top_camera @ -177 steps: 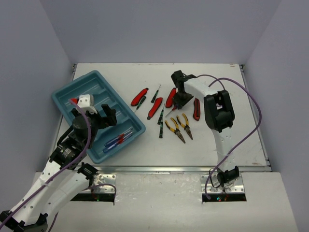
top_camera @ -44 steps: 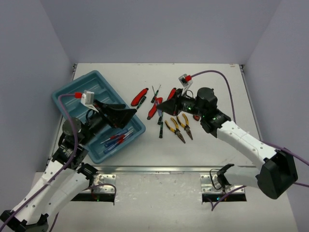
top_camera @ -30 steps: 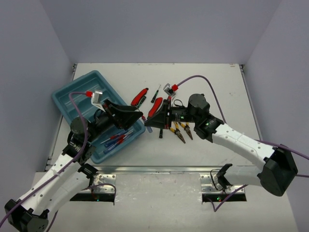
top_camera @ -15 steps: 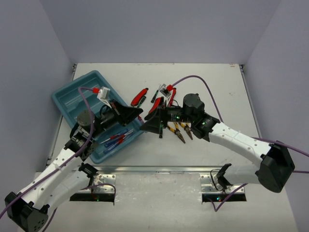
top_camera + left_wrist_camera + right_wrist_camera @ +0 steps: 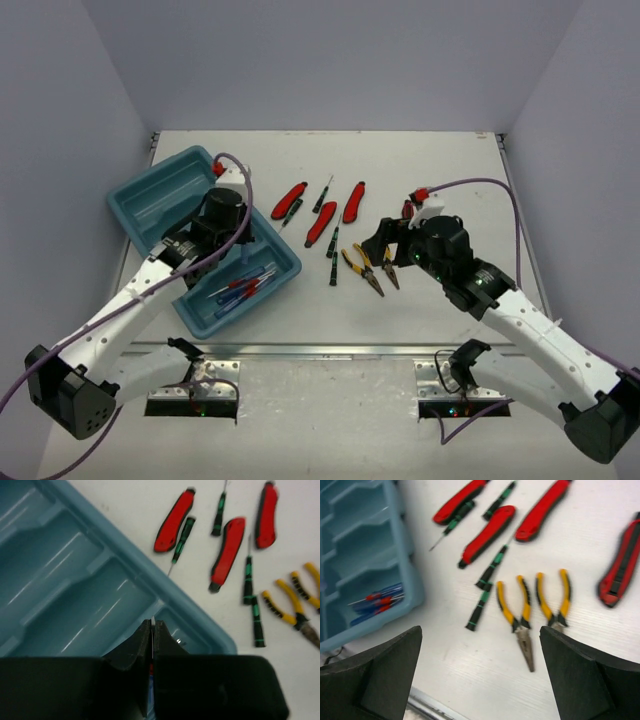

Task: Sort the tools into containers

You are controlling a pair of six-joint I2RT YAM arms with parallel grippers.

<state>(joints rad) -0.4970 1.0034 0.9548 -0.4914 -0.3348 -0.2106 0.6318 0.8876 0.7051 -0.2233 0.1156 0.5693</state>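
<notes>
The teal tray [image 5: 150, 200] lies at the left, and its nearest compartment holds blue-handled screwdrivers [image 5: 240, 288]. My left gripper [image 5: 242, 248] hangs over the tray [image 5: 75, 580]. In the left wrist view it [image 5: 152, 621] is shut on a blue-handled screwdriver, of which only a thin white, red and blue sliver shows between the jaws. My right gripper [image 5: 385, 248] is wide open and holds nothing. In the right wrist view it [image 5: 480, 630] hovers above the yellow-handled pliers [image 5: 517, 615] and a black-green screwdriver [image 5: 479, 610].
Red-handled cutters [image 5: 320, 224] and thin black-green screwdrivers [image 5: 333, 240] lie in a cluster between the tray and the right arm. A second pair of pliers [image 5: 552, 600] lies beside the first. Another red cutter [image 5: 620, 565] lies further right. The metal table edge [image 5: 320, 350] runs along the front.
The grippers met between the tray and the tools. The left one shut on the screwdriver and swung back over the tray. The right one opened and drew back to the right.
</notes>
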